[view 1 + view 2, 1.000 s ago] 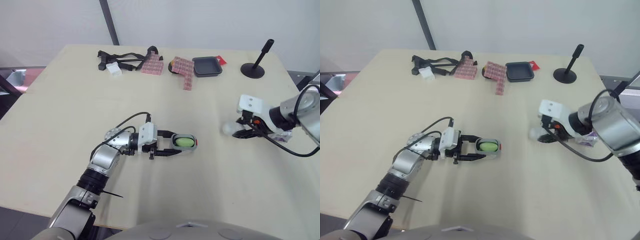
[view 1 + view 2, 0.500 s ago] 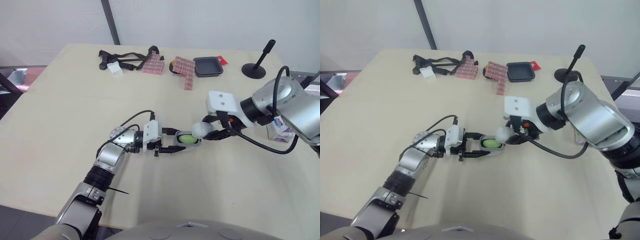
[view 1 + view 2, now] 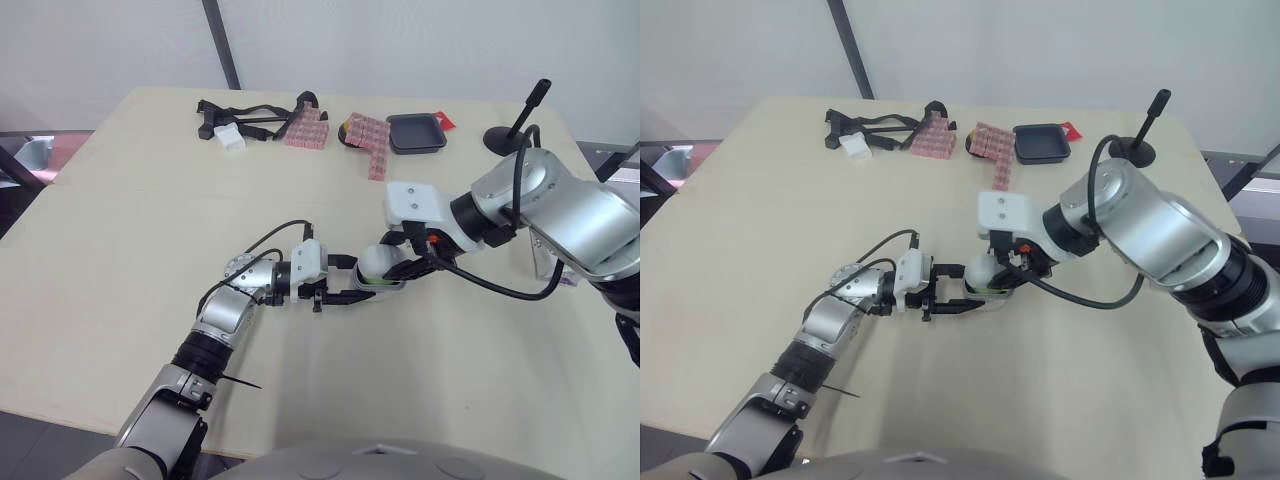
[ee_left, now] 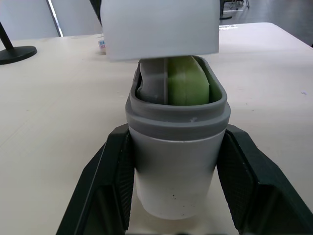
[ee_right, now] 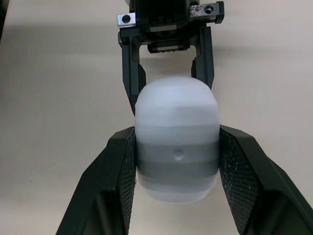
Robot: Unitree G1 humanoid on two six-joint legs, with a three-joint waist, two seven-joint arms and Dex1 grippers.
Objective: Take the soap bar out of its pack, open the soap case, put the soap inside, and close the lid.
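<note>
Left hand (image 4: pixel 176 142) is clamped on the grey soap case (image 4: pixel 173 176), which stands upright mid-table (image 3: pixel 150 200) with the green soap (image 4: pixel 188 88) seated inside. The white lid (image 5: pixel 176 112) sits at the case's open end; can't tell if it's touching. Right hand (image 5: pixel 177 147) grips the lid on both sides.
</note>
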